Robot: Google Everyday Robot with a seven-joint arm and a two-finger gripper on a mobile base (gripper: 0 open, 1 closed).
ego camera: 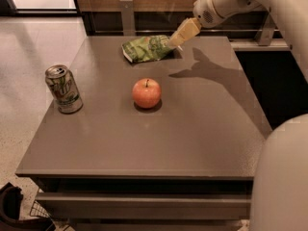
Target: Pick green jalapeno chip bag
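The green jalapeno chip bag (146, 49) lies flat at the far middle of the grey table (192, 138). It is crinkly green foil with lighter print. My gripper (179, 37) hangs from the white arm that comes in from the upper right. Its tan tip is right at the bag's right edge, well above the table.
A red apple (147, 93) stands in the middle of the table, in front of the bag. A green-and-white soda can (63, 89) stands upright near the left edge. A wooden wall with a metal rail runs behind the table. The arm's white body (281, 177) fills the lower right.
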